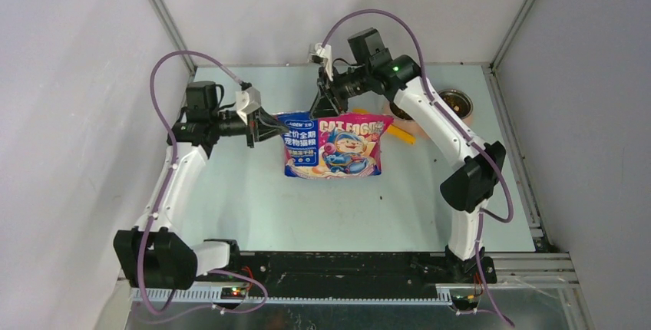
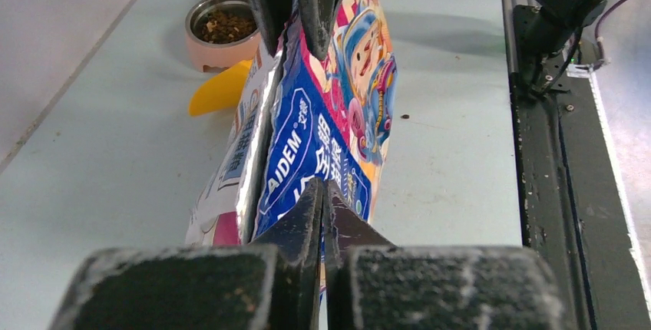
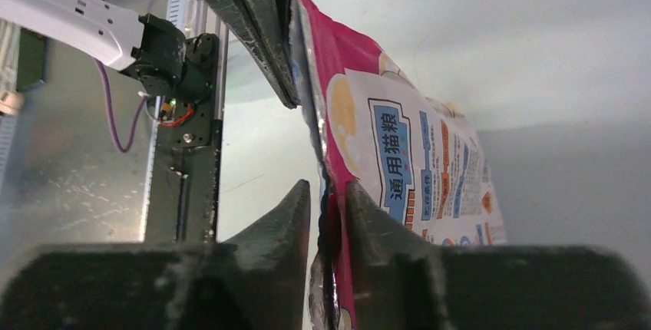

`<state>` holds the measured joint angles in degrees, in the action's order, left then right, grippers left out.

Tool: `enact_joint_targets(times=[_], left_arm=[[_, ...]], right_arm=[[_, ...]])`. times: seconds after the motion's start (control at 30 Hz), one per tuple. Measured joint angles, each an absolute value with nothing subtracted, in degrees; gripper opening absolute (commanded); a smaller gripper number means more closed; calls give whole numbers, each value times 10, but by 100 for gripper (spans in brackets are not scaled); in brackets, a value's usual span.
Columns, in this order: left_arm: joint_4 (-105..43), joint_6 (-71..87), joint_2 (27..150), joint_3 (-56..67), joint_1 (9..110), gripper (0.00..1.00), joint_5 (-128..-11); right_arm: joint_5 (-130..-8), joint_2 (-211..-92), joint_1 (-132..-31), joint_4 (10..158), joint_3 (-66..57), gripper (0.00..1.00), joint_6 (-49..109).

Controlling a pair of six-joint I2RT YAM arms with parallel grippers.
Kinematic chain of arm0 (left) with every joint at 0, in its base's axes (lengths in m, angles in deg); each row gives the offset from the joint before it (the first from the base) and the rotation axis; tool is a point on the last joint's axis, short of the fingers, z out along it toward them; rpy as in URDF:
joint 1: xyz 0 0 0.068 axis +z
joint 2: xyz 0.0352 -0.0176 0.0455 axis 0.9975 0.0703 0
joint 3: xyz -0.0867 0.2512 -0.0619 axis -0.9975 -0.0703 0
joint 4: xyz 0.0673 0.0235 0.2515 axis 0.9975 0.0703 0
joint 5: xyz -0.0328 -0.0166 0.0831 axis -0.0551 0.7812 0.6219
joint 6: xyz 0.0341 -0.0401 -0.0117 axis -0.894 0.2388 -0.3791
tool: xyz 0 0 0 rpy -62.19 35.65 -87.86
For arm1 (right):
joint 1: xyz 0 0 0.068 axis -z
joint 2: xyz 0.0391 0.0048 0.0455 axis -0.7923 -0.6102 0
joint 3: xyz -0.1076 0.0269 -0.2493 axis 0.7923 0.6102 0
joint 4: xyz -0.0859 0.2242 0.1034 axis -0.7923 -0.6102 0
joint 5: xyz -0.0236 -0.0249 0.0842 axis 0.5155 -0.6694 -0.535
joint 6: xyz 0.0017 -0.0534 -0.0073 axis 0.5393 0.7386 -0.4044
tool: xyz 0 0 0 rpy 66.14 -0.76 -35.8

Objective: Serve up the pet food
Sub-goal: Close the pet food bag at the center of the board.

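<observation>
The glossy pink-and-blue cartoon-printed bag [image 1: 338,150] stands upright at the table's middle, held by its top edge. My left gripper [image 1: 272,125] is shut on the bag's top left corner, with the blue foil [image 2: 338,100] pinched between the fingers in the left wrist view [image 2: 324,192]. My right gripper [image 1: 322,107] is slightly open at the top edge a little further right, with the pink edge [image 3: 414,161] between its fingers in the right wrist view [image 3: 328,192]. Brown kibble [image 2: 224,27] lies in a steel bowl [image 2: 201,52]. The yellow scoop [image 1: 399,132] lies behind the bag.
A second steel bowl [image 1: 457,102] holding kibble stands at the back right, near the table's right rail. A pink-rimmed bowl [image 1: 405,117] is partly hidden under the right arm. One stray pellet [image 2: 404,116] lies on the table. Grey walls close in the back and sides.
</observation>
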<state>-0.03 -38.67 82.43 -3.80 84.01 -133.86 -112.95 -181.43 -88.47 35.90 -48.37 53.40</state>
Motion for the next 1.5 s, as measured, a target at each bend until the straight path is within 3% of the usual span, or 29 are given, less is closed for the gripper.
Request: enact_joint_targets(times=[0.1, 0.3, 0.33, 0.37, 0.4, 0.5, 0.63, 0.9, 1.13, 1.5], left_arm=[[22, -394, 836, -20, 840, 0, -1348], [51, -398, 835, -4, 840, 3, -1355], [55, -398, 834, -4, 840, 10, -1357], [61, -401, 831, -4, 840, 28, -1357], [65, -403, 828, -4, 840, 35, -1357], [72, -411, 815, -5, 841, 84, -1353], [82, -420, 791, -6, 842, 97, -1336], [192, -482, 760, 41, 867, 100, -1274], [194, -485, 722, 44, 945, 100, -1259], [109, -457, 841, 44, 915, 99, -1308]], right_arm=[[-1138, -1812, -882, 362, -486, 47, 540], [-1130, -1812, -880, 336, -488, 55, 581], [-1126, -1812, -881, 329, -488, 56, 590], [-1122, -1812, -881, 322, -488, 57, 598], [-1117, -1812, -881, 315, -488, 58, 607], [-1103, -1808, -885, 307, -485, 61, 628], [-1085, -1793, -890, 299, -476, 64, 650], [-1070, -1765, -892, 297, -476, 64, 672], [-1066, -1764, -892, 297, -476, 64, 673], [-1064, -1764, -895, 299, -476, 65, 671]])
